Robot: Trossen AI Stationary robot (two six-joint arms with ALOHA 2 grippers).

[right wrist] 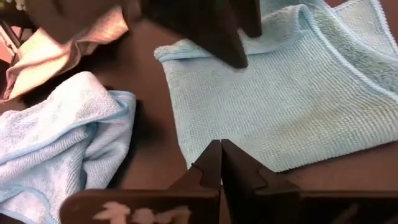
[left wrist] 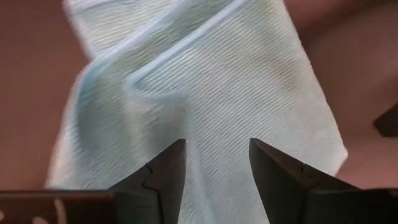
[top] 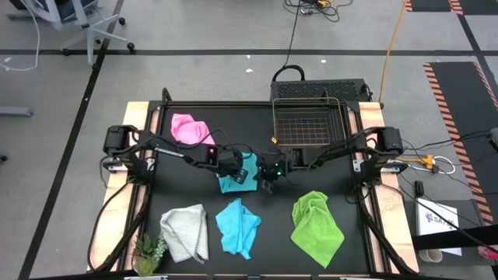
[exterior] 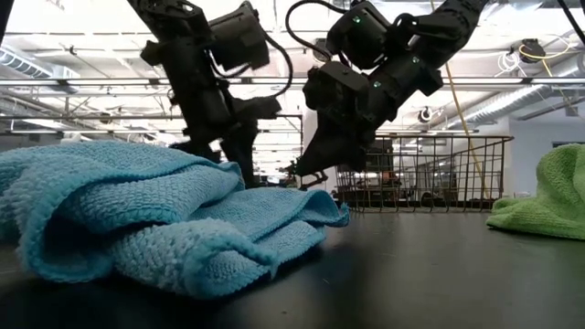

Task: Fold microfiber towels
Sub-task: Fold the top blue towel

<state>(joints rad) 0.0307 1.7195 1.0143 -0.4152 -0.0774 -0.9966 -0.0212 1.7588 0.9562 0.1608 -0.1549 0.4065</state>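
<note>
Light-blue ribbed microfibre towel [top: 236,177], flat with corded hem, at table centre; left gripper [left wrist: 216,163] over it, fingers parted, grasping nothing. Right gripper [right wrist: 221,163] at its 3 o'clock edge, clenched empty.

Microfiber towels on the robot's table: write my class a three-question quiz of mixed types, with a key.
1. True or false: the pink towel lies inside the wire basket.
2. Which towel lies nearest the small plant? A) lime green towel B) white-grey towel C) pink towel
3. Fill in: the left gripper is open and the right gripper is ____ at the blue towel in the middle.

Key: 1 false; 2 B; 3 shut
</note>
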